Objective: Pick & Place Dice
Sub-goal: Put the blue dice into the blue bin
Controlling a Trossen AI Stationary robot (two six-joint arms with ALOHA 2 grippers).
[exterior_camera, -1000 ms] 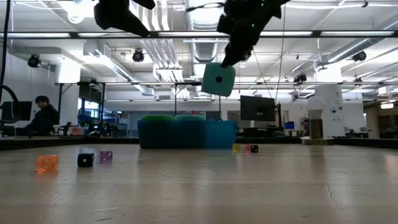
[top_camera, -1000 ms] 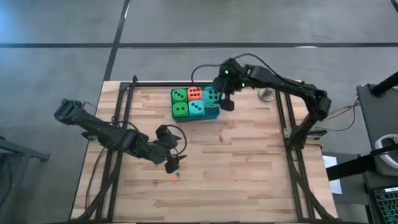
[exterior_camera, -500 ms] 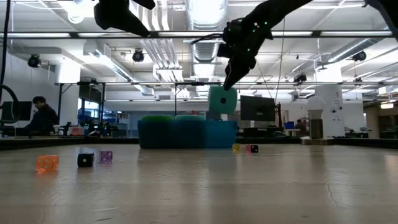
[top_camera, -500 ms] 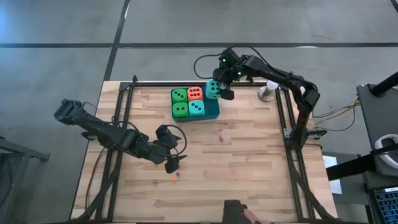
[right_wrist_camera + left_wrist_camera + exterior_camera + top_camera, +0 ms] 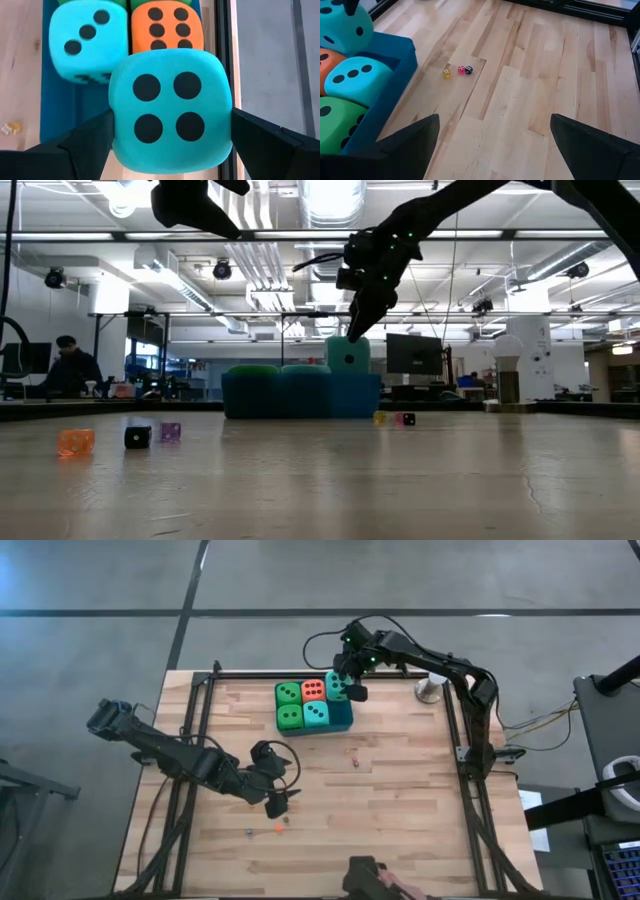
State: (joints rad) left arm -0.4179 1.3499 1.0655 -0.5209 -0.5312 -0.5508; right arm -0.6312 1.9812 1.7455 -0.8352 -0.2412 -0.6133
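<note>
Here, starting at the left, the left claw (image 5: 277,803) hangs idle over the bare wood of the desk (image 5: 400,800), its fingers spread wide and holding nothing; near it lie a few tiny dice (image 5: 278,828), which are no part of the job. Further right, at the far side of the desk, the blue tray (image 5: 343,720) already holds four of the soft dice: the two green dice (image 5: 289,706), the orange-red die (image 5: 313,690) and one teal die (image 5: 316,714). The right claw (image 5: 345,688) is over the tray's free back right corner with the second teal die (image 5: 171,112) pinched between its fingers, four pips facing the wrist camera, the die sitting just at or above the tray's rim in the low view. The step in hand looks like the final placement, so the task seems nearly complete. The next move probably calls for a short descent until the die seats beside the orange-red one, then spreading the fingers and lifting straight up so the soft cube is not dragged out again. Rightmost, a small white ball on a metal stand (image 5: 431,691) waits beside the tray, untouched.
</note>
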